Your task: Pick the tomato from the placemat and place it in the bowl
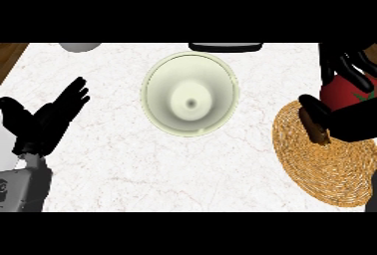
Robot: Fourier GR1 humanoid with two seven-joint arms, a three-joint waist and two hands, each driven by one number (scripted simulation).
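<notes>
A red tomato [344, 94] with a green stem shows at the right edge, above the far end of a round woven placemat [324, 164]. My right hand [352, 122] is curled round the tomato, fingers over its top and thumb below, hiding much of it. A pale green bowl [191, 93] stands in the middle of the white marble counter, to the left of the tomato, and holds nothing. My left hand [46, 119] rests open at the left edge, fingers up.
A grey round object [80, 47] sits at the back left. A dark flat object [226, 47] lies at the back edge behind the bowl. A wooden strip [9, 57] borders the counter's far left corner.
</notes>
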